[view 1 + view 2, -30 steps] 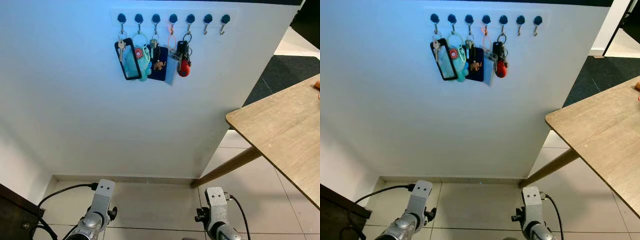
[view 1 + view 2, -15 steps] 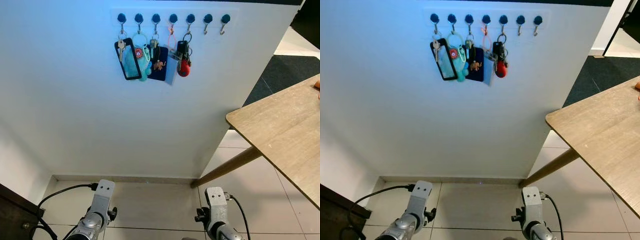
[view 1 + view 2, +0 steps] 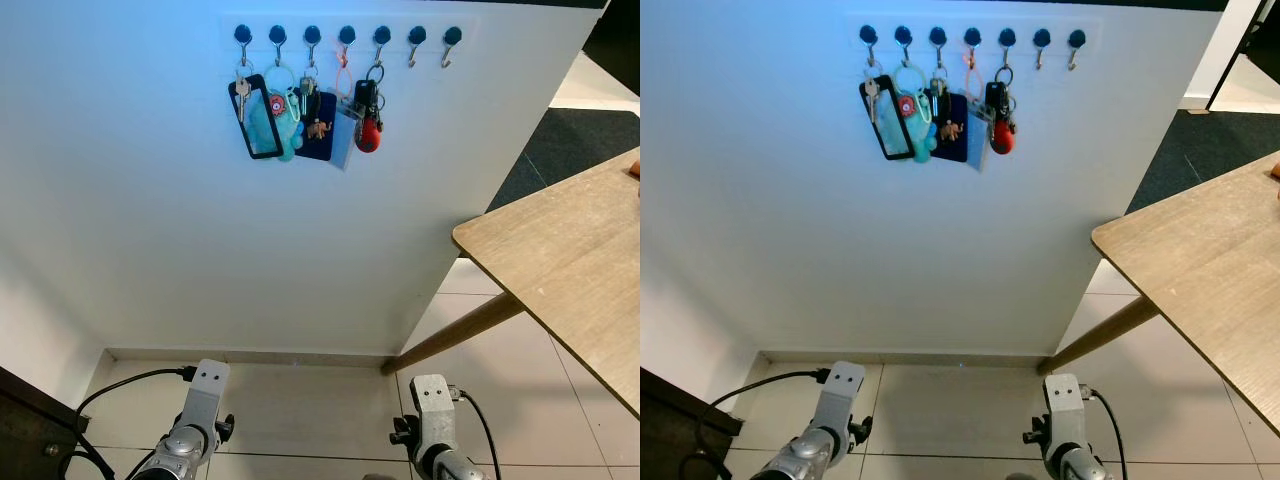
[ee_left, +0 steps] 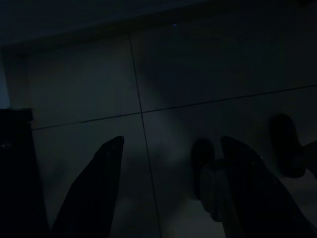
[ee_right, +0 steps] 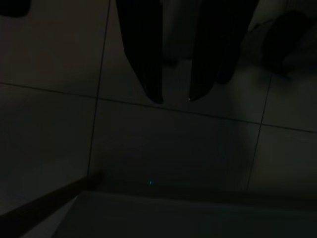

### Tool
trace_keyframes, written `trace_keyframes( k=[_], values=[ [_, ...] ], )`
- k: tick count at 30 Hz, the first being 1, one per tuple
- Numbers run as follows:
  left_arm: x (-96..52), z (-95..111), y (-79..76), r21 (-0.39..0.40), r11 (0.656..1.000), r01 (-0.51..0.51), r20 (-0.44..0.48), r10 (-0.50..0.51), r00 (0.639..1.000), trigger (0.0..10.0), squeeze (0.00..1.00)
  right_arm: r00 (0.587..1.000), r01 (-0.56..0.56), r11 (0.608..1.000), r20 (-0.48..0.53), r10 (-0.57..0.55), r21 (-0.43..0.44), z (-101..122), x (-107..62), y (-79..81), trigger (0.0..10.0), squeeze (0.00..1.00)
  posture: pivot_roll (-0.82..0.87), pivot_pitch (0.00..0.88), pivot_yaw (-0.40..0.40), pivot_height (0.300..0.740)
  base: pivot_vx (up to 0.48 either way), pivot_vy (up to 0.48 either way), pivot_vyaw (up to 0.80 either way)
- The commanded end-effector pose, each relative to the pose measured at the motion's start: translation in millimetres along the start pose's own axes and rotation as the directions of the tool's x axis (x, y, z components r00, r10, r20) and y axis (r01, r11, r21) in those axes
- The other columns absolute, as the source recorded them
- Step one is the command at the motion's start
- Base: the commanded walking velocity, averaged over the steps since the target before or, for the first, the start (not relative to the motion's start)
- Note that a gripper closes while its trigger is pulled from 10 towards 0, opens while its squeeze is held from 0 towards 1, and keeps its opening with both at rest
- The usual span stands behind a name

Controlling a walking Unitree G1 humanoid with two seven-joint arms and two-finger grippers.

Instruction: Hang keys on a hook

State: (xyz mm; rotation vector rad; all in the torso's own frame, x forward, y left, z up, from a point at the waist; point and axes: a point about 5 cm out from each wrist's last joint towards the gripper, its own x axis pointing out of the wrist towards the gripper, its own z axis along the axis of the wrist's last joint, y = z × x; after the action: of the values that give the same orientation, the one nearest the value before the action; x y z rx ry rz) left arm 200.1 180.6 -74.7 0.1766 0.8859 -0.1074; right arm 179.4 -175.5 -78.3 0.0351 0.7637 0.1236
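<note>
White wall carries hook rail (image 3: 345, 35); key bunches (image 3: 305, 115) already hung on five hooks, clear of floor. Left gripper (image 4: 168, 163) spread, right gripper (image 5: 174, 96) slightly parted (both idle, empty).

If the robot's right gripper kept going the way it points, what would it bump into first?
Probably the tiled floor. The right gripper hangs pointing down at it, fingers apart and empty, though the dark view hides the depth.

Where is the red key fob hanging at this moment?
In the left eye view the red key fob hangs high on the white wall, under the fifth hook from the left, just right of the dark blue card holder.
</note>
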Motion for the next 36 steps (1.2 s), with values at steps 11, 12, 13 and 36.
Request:
trace_keyframes(
  k=[11, 12, 13, 36],
  values=[
    [-1.3, -8, -5.1, 0.012, 1.0, 0.017, -0.02, -0.017, 1.0, 10.0, 0.0, 1.0, 0.004, 1.0, -0.028, -0.004, 0.01, -9, -3.0, 1.2, 10.0, 0.0, 0.04, 0.076, -0.025, 0.74, 0.0, 0.0, 0.0],
    [-1.0, -6, -5.2, 0.012, 1.0, 0.017, -0.017, -0.017, 1.0, 10.0, 0.0, 1.0, 0.006, 1.0, -0.025, -0.006, 0.009, -7, -2.4, 0.3, 10.0, 0.0, 0.04, 0.069, -0.024, 0.74, 0.0, 0.0, 0.0],
    [-0.7, -5, -5.4, 0.012, 1.0, 0.016, -0.013, -0.016, 1.0, 10.0, 0.0, 1.0, 0.008, 1.0, -0.022, -0.008, 0.008, -6, -1.7, -0.4, 10.0, 0.0, 0.04, 0.061, -0.024, 0.74, 0.0, 0.0, 0.0],
    [-0.2, -3, -6.6, 0.014, 1.0, 0.014, -0.005, -0.014, 1.0, 10.0, 0.0, 1.0, 0.004, 1.0, -0.012, -0.004, -0.002, -2, -0.9, -1.4, 10.0, 0.0, 0.04, 0.071, -0.03, 0.74, 0.0, 0.0, 0.0]
  ],
)
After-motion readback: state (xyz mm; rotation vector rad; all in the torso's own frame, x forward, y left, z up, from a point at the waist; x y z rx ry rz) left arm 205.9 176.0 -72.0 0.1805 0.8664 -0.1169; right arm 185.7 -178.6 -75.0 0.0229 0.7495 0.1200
